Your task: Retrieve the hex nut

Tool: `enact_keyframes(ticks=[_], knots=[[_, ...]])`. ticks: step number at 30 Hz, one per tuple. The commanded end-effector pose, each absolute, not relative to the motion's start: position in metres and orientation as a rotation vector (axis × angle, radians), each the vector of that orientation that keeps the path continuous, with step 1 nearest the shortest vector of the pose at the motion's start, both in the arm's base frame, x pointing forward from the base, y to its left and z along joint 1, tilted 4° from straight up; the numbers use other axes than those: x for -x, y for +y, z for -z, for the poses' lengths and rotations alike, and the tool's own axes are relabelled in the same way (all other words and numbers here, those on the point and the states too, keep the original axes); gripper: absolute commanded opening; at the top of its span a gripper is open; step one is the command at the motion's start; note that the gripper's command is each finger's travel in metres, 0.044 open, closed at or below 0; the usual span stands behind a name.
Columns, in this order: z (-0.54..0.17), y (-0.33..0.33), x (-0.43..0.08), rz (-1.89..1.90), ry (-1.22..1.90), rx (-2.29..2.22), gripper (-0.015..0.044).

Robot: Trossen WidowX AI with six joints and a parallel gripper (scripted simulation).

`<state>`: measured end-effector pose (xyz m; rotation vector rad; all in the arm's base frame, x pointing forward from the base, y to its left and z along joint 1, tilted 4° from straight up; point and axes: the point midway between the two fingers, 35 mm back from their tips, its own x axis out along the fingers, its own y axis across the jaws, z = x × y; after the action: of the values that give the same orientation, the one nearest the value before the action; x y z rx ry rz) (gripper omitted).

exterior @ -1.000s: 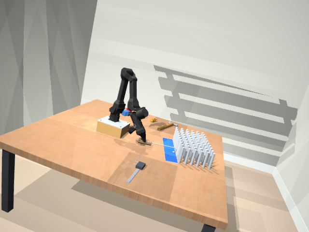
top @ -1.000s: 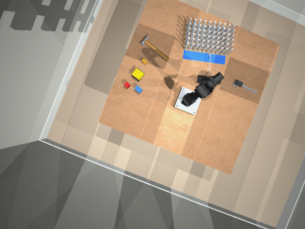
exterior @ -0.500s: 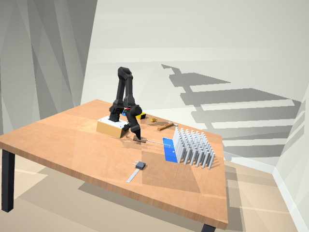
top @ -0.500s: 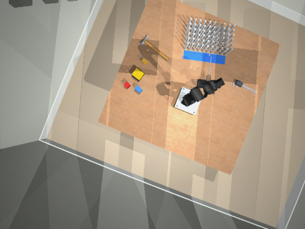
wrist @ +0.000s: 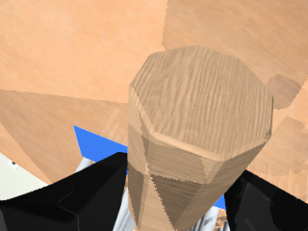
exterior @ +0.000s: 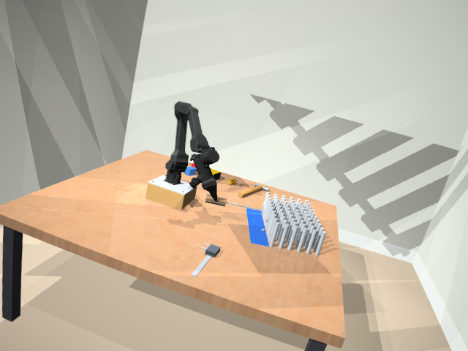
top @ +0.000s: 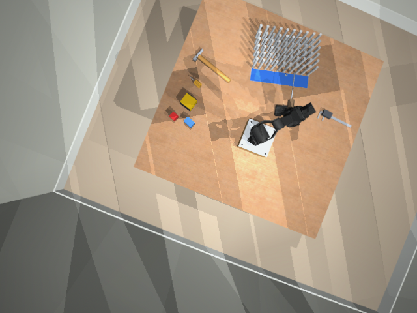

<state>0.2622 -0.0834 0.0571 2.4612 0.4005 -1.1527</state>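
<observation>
— Where is the arm now, if we take the white-topped base block (top: pixel 244 145) (exterior: pixel 154 186) as our landmark?
— The black arm (top: pixel 278 124) (exterior: pixel 181 131) stands on this block. Its upper part rises steeply above it, then the arm bends and goes down beyond the block's edge.
— And the wrist (top: pixel 292 116) (exterior: pixel 204 170)?
— It is beside the block, tilted downward.
— How is the gripper (top: pixel 290 104) (exterior: pixel 216 199) (wrist: pixel 177 169)?
— It points down, at about the height of the block's top or above, near it but apart, with its two black fingers closed around a wooden handle.
</observation>
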Motion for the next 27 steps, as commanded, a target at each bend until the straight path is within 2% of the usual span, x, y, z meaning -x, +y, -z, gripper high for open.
enact_keyframes(ticks=[1,10,12,27], knots=[[-0.086,-0.084,-0.263,1.136,0.403,-2.460,0.0000],[-0.133,-0.080,-0.254,1.136,0.404,-2.460,0.0000],[-0.117,-0.083,-0.258,1.148,0.398,-2.461,0.0000],[-0.134,-0.144,-0.264,1.181,0.397,-2.379,0.0000]])
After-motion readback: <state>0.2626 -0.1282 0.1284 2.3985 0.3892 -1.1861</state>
